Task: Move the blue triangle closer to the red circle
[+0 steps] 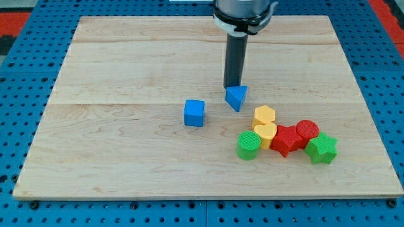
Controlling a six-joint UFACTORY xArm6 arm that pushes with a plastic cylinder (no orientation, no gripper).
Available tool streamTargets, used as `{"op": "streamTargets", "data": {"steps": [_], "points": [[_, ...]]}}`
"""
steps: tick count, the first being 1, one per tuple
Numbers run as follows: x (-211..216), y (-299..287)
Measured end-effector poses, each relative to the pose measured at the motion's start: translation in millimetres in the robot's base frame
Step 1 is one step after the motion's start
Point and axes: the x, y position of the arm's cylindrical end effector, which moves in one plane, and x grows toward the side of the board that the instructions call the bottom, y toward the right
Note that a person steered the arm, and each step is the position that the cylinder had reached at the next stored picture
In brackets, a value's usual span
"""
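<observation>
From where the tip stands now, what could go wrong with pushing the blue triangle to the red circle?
1. My tip sits at the blue triangle's top-left edge; an off-centre push may spin it aside.
2. The yellow hexagon and yellow heart lie between it and the red circle, so the triangle could shove them and scatter the cluster.

Blue cube (194,113) centre frame. Lower right cluster: yellow hexagon (264,115), yellow heart (265,132), green cylinder (248,145), red star (286,140), green star (322,148). Wooden board (113,63) beneath.
</observation>
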Motion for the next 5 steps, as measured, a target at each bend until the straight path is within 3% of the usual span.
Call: {"op": "streamTargets", "data": {"steps": [1, 3, 5], "points": [[11.0, 4.2], [43.3, -57.5], [39.8, 5.1]]}}
